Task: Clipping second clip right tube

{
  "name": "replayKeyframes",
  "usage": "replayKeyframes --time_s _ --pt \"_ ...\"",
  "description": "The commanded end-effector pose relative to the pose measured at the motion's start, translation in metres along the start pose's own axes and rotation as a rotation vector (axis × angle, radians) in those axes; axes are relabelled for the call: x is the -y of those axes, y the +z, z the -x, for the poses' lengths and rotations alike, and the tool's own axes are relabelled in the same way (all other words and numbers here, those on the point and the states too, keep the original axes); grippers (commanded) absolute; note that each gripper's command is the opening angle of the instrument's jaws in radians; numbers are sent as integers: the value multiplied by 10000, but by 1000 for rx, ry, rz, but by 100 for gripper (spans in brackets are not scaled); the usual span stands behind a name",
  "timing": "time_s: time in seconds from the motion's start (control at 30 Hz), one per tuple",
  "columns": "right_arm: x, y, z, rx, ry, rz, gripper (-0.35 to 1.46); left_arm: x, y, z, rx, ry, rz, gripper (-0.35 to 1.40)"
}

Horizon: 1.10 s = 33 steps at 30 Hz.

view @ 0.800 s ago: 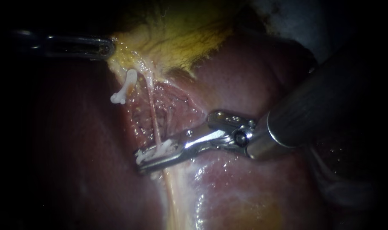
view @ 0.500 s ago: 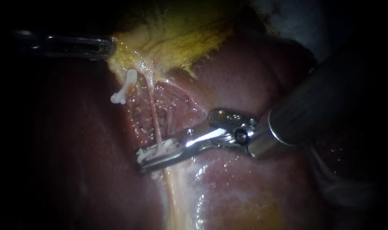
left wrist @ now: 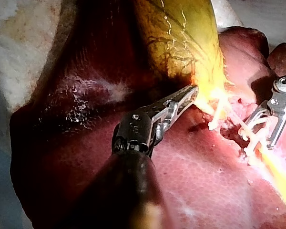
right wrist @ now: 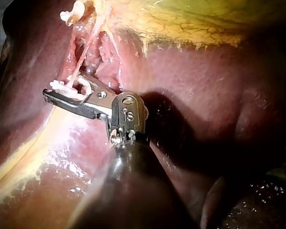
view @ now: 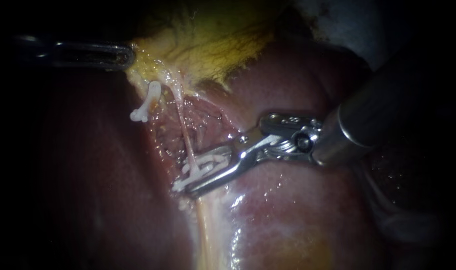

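A thin pink tube (view: pixel 184 129) runs down from the yellow gallbladder (view: pixel 207 40) across the raw liver bed. A white clip (view: pixel 203 166) sits across its lower end, still open around the tube. My right instrument (view: pixel 195 172) comes in from the right. Its jaws stand open on either side of that clip, and the gap shows plainly in the left wrist view (left wrist: pixel 258 137). The right wrist view shows the clip (right wrist: pixel 62 87) against the jaws' tips (right wrist: pixel 63 89). My left instrument (view: pixel 123 56) is shut on the gallbladder's edge (left wrist: pixel 196 93), holding it up.
Another white clip (view: pixel 146 102) hangs higher up, left of the thin tube and near the gallbladder. Dark red liver (view: pixel 298 215) lies all around. A pale yellowish band (view: pixel 207 235) runs down from the clip. The right shaft (view: pixel 383 110) crosses the upper right.
The right instrument's jaws have opened and drawn back up and to the right. The white clip stays on the tube, now showing more fully. The left instrument has not moved.
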<state>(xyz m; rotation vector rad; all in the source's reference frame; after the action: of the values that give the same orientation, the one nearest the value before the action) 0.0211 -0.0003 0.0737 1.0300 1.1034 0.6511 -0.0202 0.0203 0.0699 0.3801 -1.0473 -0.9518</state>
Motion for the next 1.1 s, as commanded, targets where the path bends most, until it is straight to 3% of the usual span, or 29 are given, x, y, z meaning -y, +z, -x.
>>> replayKeyframes --time_s 0.03,0.4,0.57,0.93,1.1 --pt "0 -1 -2 -1 2 0 60 0 0 0 0 0 0 -35" --pt "1 1 -10 -22 7 -15 60 0 1 -1 0 0 1 -35" --pt "0 11 -6 -74 56 -54 60 1 2 -1 2 1 5 -35" --pt "-1 24 2 -194 141 -213 57 1 3 -2 1 1 3 -35" --pt "4 26 3 -212 150 -201 56 1 3 -2 1 1 3 -35"
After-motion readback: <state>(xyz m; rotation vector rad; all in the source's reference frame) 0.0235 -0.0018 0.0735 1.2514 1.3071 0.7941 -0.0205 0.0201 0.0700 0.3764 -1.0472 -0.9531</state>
